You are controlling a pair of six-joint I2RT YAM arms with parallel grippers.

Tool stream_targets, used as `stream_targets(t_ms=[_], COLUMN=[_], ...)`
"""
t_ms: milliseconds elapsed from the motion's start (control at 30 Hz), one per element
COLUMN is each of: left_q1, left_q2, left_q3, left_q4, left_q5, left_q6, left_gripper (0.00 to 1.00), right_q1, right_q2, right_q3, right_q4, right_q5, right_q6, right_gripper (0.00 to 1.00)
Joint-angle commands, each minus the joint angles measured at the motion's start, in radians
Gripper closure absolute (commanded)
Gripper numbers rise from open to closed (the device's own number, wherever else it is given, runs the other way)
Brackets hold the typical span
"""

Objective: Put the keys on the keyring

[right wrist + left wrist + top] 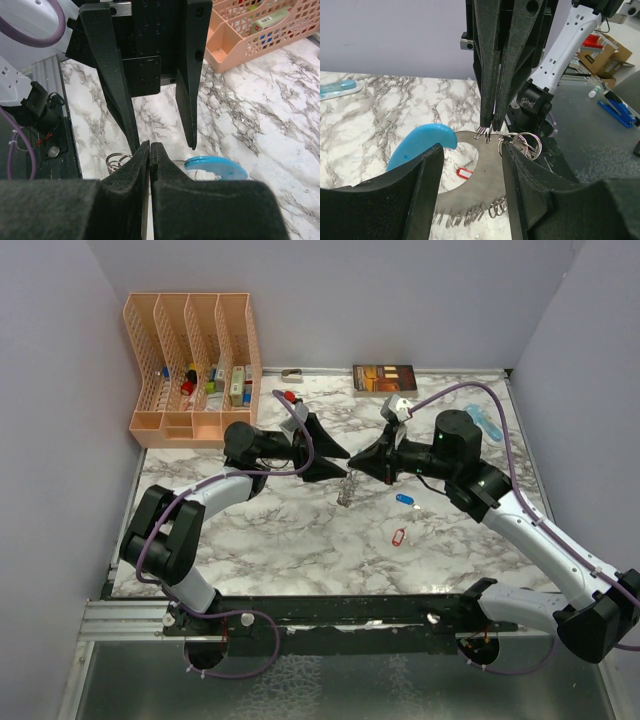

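The keyring hangs over the middle of the marble table, and my right gripper is shut on its top link. In the left wrist view those shut fingers come down from above and pinch a thin metal link, with the grey rings to the right and the light-blue strap to the left. My left gripper faces it with jaws apart, and the rings touch its right finger. The dark-blue key and the red key lie on the table nearer the right arm.
A peach desk organizer with small items stands at the back left. A brown book lies at the back edge, and a pale-blue see-through object at the back right. A small red-and-blue item sits behind the left gripper.
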Motion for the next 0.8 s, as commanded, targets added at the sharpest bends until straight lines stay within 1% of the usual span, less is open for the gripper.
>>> stream_targets(t_ms=[0, 200, 500, 600, 667, 767], left_q1=[-0.011, -0.031, -0.040, -0.041, -0.042, -0.041], left_q2=[0.007, 0.016, 0.027, 0.029, 0.029, 0.031], left_q3=[0.005, 0.008, -0.001, -0.002, -0.004, -0.004], left_q4=[0.092, 0.160, 0.166, 0.166, 0.168, 0.170], left_q5=[0.011, 0.026, 0.029, 0.030, 0.032, 0.033], left_q6=[-0.056, -0.110, -0.103, -0.104, -0.103, -0.105], left_gripper=[0.48, 0.52, 0.66, 0.68, 0.71, 0.80], right_q1=[0.009, 0.009, 0.010, 0.010, 0.010, 0.009], right_q2=[-0.018, -0.018, -0.025, -0.026, -0.029, -0.032], right_q3=[0.026, 0.024, 0.026, 0.026, 0.026, 0.026], right_q4=[0.053, 0.055, 0.055, 0.056, 0.055, 0.055], right_q5=[-0.025, -0.024, -0.019, -0.016, -0.013, -0.008], right_q6=[0.013, 0.016, 0.015, 0.013, 0.012, 0.012], right_gripper=[0.99, 0.99, 0.99, 0.99, 0.99, 0.99])
